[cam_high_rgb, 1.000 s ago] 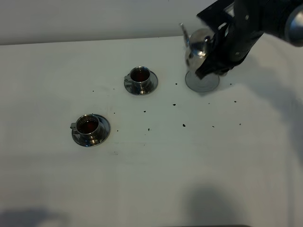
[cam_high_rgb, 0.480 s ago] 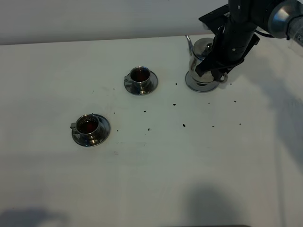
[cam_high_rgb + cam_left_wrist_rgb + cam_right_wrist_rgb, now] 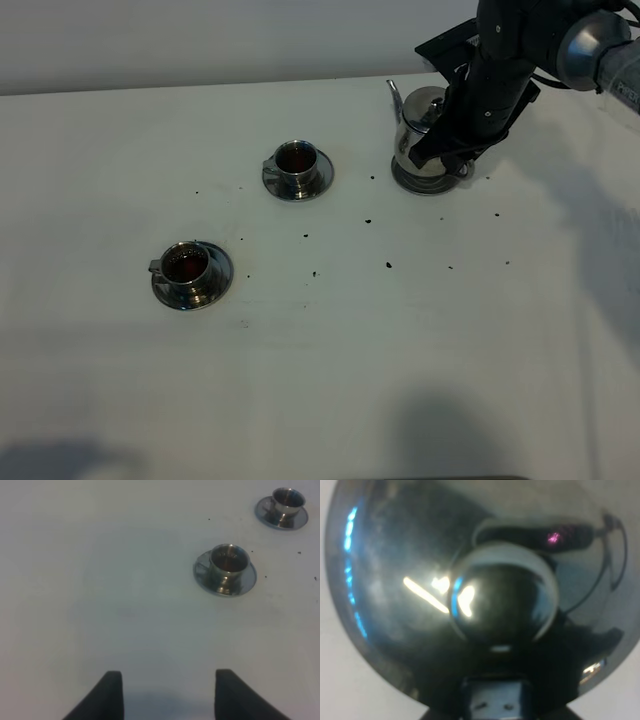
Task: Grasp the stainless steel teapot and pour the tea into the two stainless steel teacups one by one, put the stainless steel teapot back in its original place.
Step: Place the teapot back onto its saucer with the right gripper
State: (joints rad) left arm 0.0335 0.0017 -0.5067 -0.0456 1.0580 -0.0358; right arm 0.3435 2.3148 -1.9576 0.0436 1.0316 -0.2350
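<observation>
Gripping the stainless steel teapot (image 3: pixel 418 128) by its handle with the clenched right gripper (image 3: pixel 452 140), now over its round steel disc (image 3: pixel 425 180) near the table's far right edge, risking a tip if released off-centre.

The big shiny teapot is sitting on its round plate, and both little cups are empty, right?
Not quite. The teapot does sit on its round plate, but the two little cups are not empty: the exterior high view shows dark tea in both.
</observation>
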